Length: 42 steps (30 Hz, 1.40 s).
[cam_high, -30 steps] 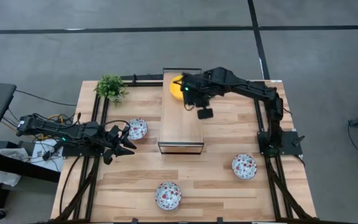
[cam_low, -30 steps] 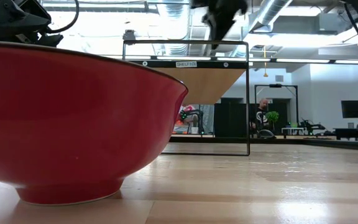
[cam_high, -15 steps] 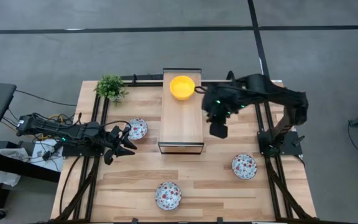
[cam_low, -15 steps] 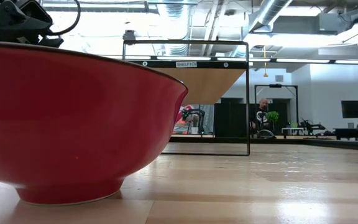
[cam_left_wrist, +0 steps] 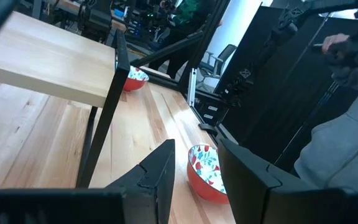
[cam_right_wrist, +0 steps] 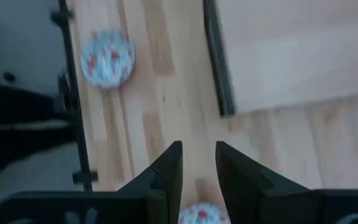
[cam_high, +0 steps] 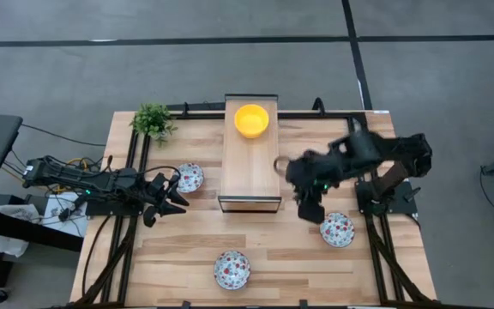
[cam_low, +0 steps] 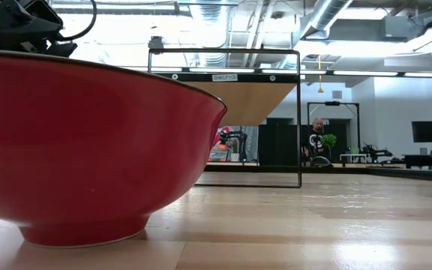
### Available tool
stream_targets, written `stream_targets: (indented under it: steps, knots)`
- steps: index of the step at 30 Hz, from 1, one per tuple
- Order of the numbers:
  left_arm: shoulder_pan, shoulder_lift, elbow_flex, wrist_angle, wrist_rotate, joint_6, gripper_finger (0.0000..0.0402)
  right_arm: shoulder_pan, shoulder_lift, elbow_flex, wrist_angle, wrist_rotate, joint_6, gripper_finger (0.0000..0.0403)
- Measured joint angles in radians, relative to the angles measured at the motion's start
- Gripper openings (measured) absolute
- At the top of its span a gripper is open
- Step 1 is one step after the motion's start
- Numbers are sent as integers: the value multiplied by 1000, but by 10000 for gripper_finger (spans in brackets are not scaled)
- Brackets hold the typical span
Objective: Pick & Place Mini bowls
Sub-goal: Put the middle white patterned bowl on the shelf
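One yellow mini bowl (cam_high: 251, 120) stands on the far end of the wooden shelf (cam_high: 249, 167). Three speckled mini bowls rest on the table: one at the left (cam_high: 189, 178), one near the near edge (cam_high: 231, 269), one at the right (cam_high: 337, 229). My right gripper (cam_high: 309, 209) hangs open just left of the right bowl; its wrist view shows its open fingers (cam_right_wrist: 197, 168) above a speckled bowl (cam_right_wrist: 201, 214). My left gripper (cam_high: 171, 190) is open and waits beside the left bowl; the one near the near edge shows between its fingers (cam_left_wrist: 205, 171) without touching them. The other yellow bowls are out of view.
A small potted plant (cam_high: 153, 120) stands at the table's far left corner. The shelf's black frame and legs (cam_low: 300, 112) rise mid-table. The low view is half filled by the red outer wall of a bowl (cam_low: 88, 150). A person (cam_low: 317, 139) is far behind the table.
My right gripper has drawn back from the yellow bowl on the shelf's far end. It has swung toward the table's right and then toward the near edge, and it has ended beside the right speckled bowl. The yellow bowl stays on the shelf.
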Motion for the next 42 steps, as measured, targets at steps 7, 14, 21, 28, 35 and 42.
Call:
stream_targets:
  steps: [7,14,21,28,35,42]
  knots:
    - [0,0,0,9,0,0,121,133,-33,-253,-2,-43,172,85]
    - [0,0,0,16,0,0,121,290,-34,-460,51,-51,404,85]
    - [0,0,0,23,0,0,121,391,-34,-572,190,-44,617,99]
    - [0,0,0,29,0,-30,121,460,-33,-700,309,-42,847,121]
    - [0,0,0,38,0,-30,121,499,-34,-804,383,-29,990,147]
    - [0,0,0,46,0,-30,121,476,-34,-896,431,-17,987,162]
